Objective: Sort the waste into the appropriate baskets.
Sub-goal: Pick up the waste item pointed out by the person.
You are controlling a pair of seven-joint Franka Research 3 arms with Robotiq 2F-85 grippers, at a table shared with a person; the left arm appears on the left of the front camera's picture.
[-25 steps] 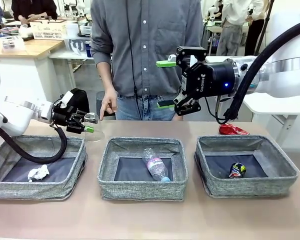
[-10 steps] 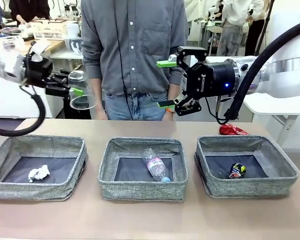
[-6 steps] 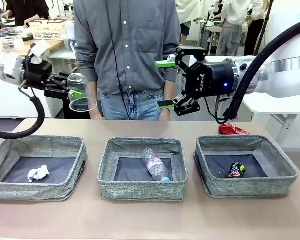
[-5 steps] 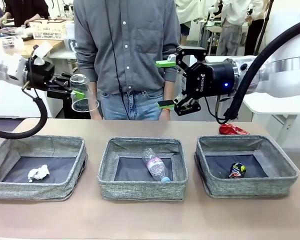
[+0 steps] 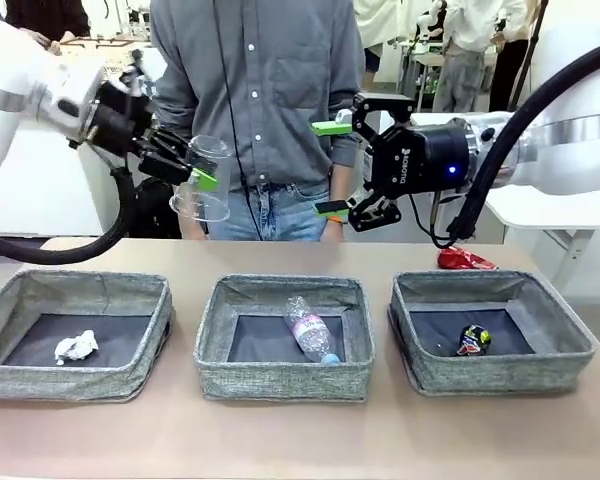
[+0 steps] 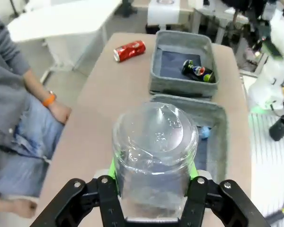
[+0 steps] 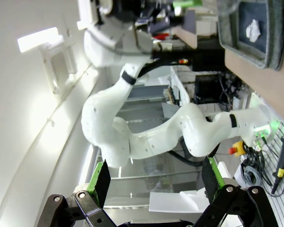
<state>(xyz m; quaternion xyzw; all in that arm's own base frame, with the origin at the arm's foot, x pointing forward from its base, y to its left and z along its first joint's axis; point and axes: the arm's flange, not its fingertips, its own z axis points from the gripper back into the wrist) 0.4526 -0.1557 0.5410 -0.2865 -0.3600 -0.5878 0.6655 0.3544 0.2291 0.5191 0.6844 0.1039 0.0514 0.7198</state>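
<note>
My left gripper (image 5: 193, 170) is shut on a clear plastic cup (image 5: 202, 190), held high in front of the person, above the gap between the left basket (image 5: 75, 385) and the middle basket (image 5: 285, 385). In the left wrist view the green pads (image 6: 114, 165) clamp the cup (image 6: 155, 151) on both sides. The tissue (image 5: 76, 346) lies in the left basket, a water bottle (image 5: 310, 335) in the middle one, a dark can (image 5: 474, 340) in the right basket (image 5: 500, 375). A crushed red can (image 5: 465, 260) lies on the table behind it. My right gripper (image 5: 330, 168) hangs open and empty, high over the table.
A person in a grey shirt stands at the far edge, hands down beside the hips. The left wrist view shows the red can (image 6: 129, 50) and the dark can (image 6: 198, 71) beyond the cup. The right wrist view has open fingers (image 7: 102, 179) pointing at the left arm.
My left arm has carried the cup to the right, from over the left basket's far side toward the middle basket. The right arm has not moved.
</note>
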